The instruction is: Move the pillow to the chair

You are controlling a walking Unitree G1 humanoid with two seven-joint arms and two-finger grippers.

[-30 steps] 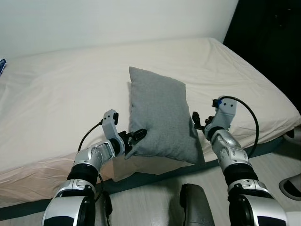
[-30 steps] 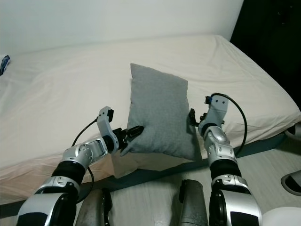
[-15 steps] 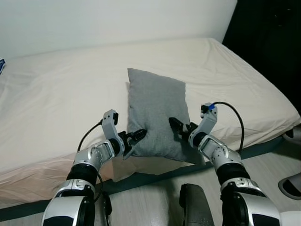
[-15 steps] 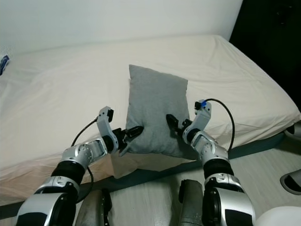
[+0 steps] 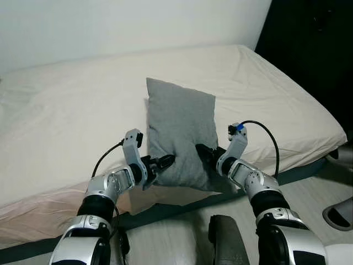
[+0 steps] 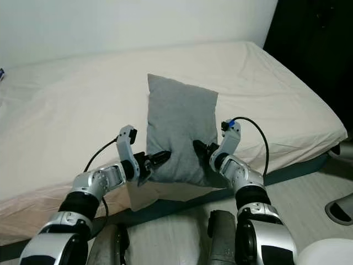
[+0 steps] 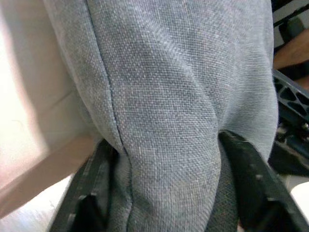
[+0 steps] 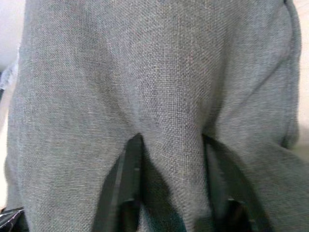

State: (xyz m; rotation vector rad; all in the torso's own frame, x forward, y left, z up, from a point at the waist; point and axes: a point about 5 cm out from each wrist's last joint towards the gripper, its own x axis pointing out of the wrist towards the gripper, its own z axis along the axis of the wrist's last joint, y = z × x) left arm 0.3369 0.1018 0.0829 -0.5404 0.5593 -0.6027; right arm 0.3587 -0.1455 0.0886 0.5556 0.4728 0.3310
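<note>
Pillow (image 5: 180, 132) — pinched by left end effector (image 5: 161, 164) and right end effector (image 5: 203, 153) — on bed (image 5: 66, 105).

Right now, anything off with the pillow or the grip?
Nothing damaged. The grey pillow lies flat at the bed edge, bunched where the left gripper and right gripper pinch its lower corners.

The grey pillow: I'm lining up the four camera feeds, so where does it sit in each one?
Left eye view: grey pillow centre, lying at the bed edge.
Right eye view: centre, slightly left.
Left wrist view: fabric bunched between the left gripper fingers.
Right wrist view: fabric pinched between the right gripper fingers.
Shared landmark: the two grippers clamping the pillow's lower corners.
</note>
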